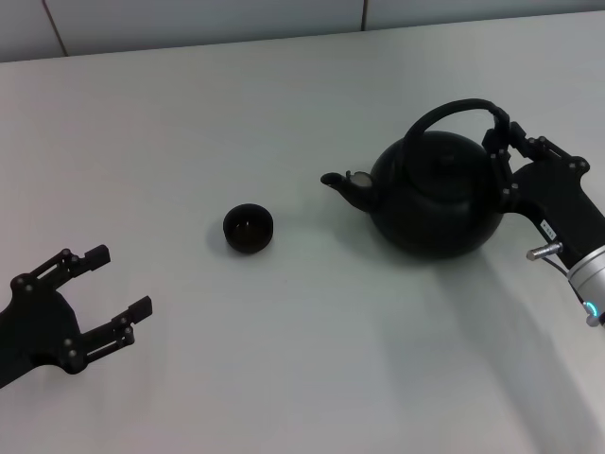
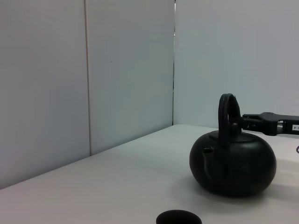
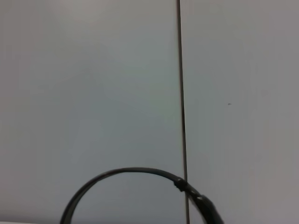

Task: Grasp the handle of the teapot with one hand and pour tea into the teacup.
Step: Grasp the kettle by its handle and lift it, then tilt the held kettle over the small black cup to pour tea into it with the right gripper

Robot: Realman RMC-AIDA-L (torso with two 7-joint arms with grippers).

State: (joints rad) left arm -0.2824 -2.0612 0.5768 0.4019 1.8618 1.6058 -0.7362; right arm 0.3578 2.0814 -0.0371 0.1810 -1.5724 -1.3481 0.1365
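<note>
the teapot (image 1: 438, 196) sits upright on the white table (image 1: 284, 359), on the robot's right side, its spout pointing toward the teacup (image 1: 249, 228), which stands apart to its left. the right gripper (image 1: 503, 142) is at the right end of the handle (image 1: 454, 112), fingers at either side of it; i cannot tell if they are clenched on it. the left gripper (image 1: 115, 295) rests low near the table's left front, fingers spread wide, grasping nothing.
</note>
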